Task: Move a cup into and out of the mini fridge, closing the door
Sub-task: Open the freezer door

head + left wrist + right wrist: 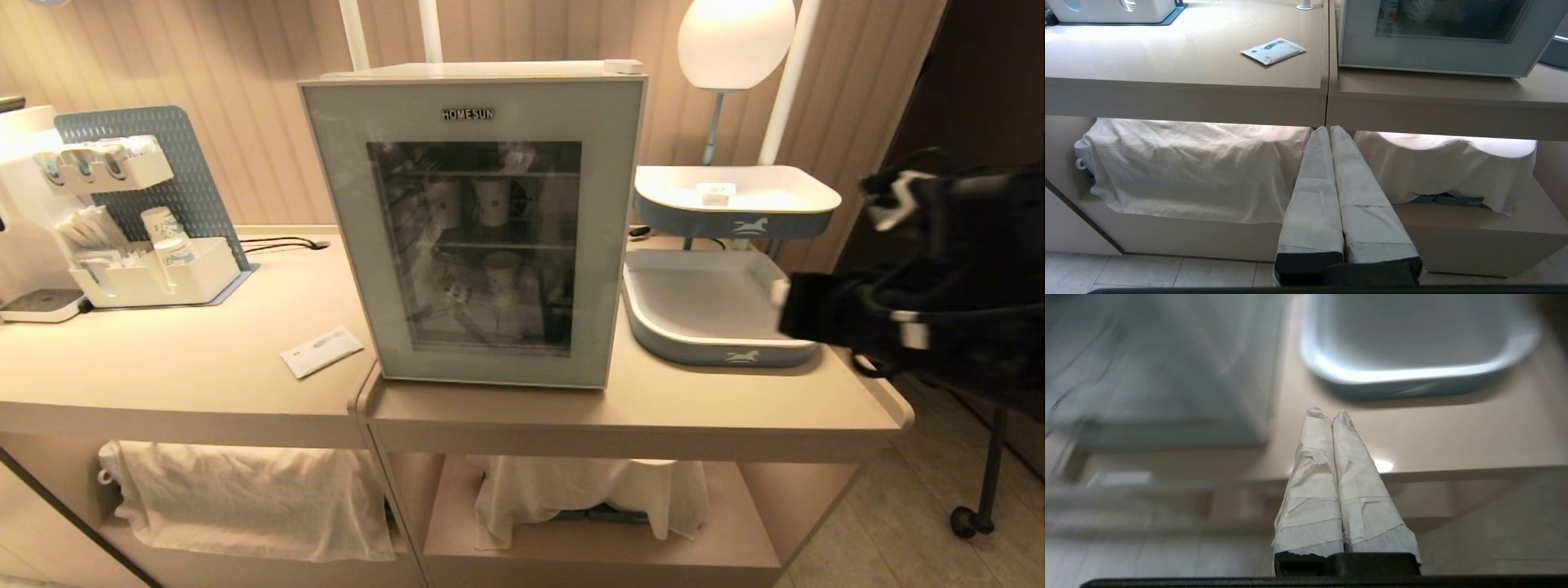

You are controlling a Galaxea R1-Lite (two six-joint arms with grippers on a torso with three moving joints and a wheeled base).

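Note:
The mini fridge (482, 220) stands on the counter with its door (473, 359) shut; pale cups show dimly on the wire shelves behind the dark glass. A small white box sits in the upper tray to the fridge's right; its markings cannot be read. My right gripper (782, 294) hangs shut and empty over the lower tray's right edge, and its taped fingers (1327, 413) point at the counter in front of that tray. My left gripper (1327, 128) is shut and empty, low in front of the counter's lower shelf.
A two-tier grey-and-white tray stand (710, 343) sits right of the fridge, with a lamp (735, 41) behind. A white packet (321, 351) lies on the left counter. An organiser with paper cups (155, 261) stands at back left. Cloth-covered items (245, 498) fill the lower shelves.

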